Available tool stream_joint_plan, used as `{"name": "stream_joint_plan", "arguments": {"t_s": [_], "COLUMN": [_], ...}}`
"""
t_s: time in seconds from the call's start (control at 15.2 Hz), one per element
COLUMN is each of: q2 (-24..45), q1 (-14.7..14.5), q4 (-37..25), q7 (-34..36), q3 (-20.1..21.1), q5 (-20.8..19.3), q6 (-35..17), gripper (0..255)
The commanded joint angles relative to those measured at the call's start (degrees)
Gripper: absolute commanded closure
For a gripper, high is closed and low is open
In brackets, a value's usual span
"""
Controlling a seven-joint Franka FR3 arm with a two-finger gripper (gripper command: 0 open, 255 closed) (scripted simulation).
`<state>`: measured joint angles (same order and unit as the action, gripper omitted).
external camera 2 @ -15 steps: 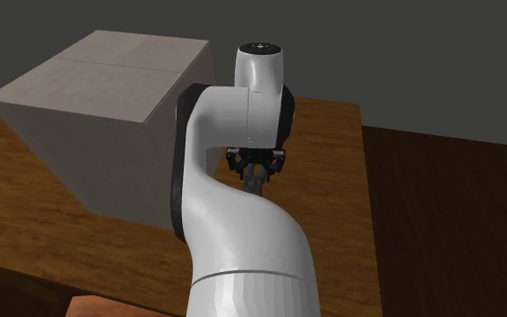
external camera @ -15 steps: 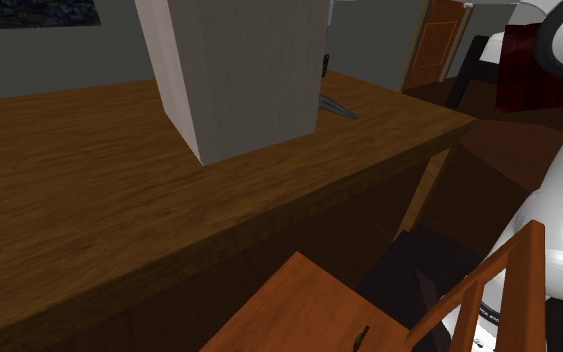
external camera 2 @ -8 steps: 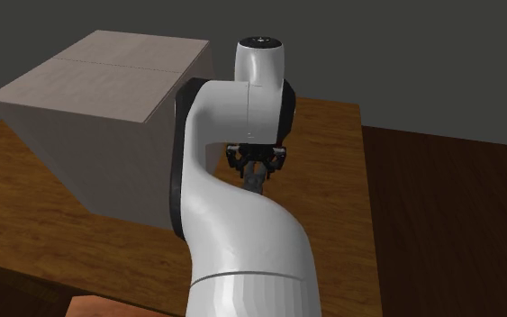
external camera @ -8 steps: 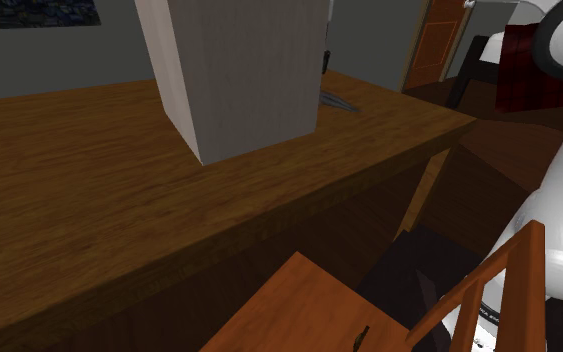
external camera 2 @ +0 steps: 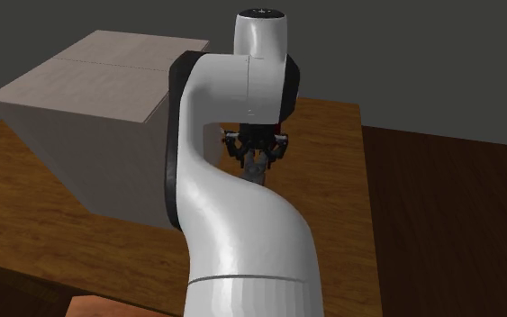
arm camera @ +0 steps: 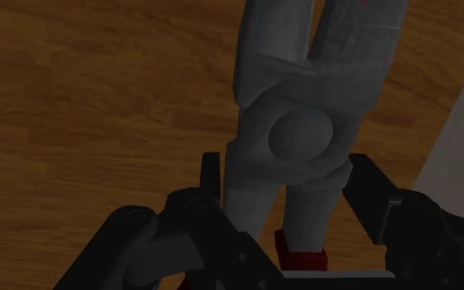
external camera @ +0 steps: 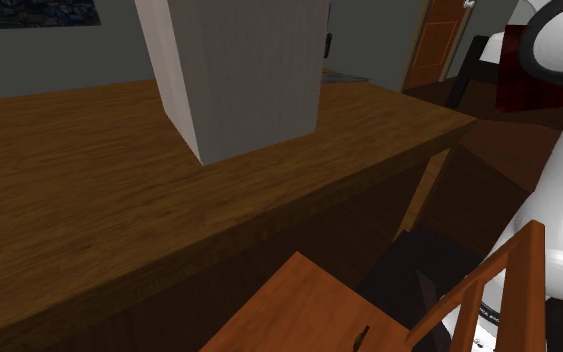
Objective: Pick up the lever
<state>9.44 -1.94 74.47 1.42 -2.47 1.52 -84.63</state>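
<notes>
The lever is a grey, plier-like tool with a round pivot and red parts near the hand. My black gripper is shut on it, one fingertip pressing each side. In the second exterior view the gripper hangs above the wooden table, close beside the pale box, with the lever pointing down from it, off the tabletop. In the shoulder view a sliver of the lever peeks out behind the box, and a bit of the black hand shows above it.
A tall pale box stands on the brown table just beside the gripper. An orange wooden chair sits below the table's near edge. My white arm blocks much of the second exterior view.
The gripper has risen with the lever in it. The grey tool, which lay on the table behind the box, now hangs higher, and the wrist has lifted in the second exterior view.
</notes>
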Motion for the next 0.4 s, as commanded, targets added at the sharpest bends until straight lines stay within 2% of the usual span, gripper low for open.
{"name": "stream_joint_plan", "arguments": {"t_s": [0.0, 0.2, 0.33], "q2": [1.15, 2.71, 2.79], "q1": [-0.04, 0.04, 0.04], "q4": [-3.43, -8.10, -8.35], "q7": [0.13, 0.15, 0.15], "q3": [0.05, 0.02, 0.02], "q5": [0.06, 0.14, 0.15], "q6": [2.27, 5.38, 5.55], "gripper": [255, 255, 255]}}
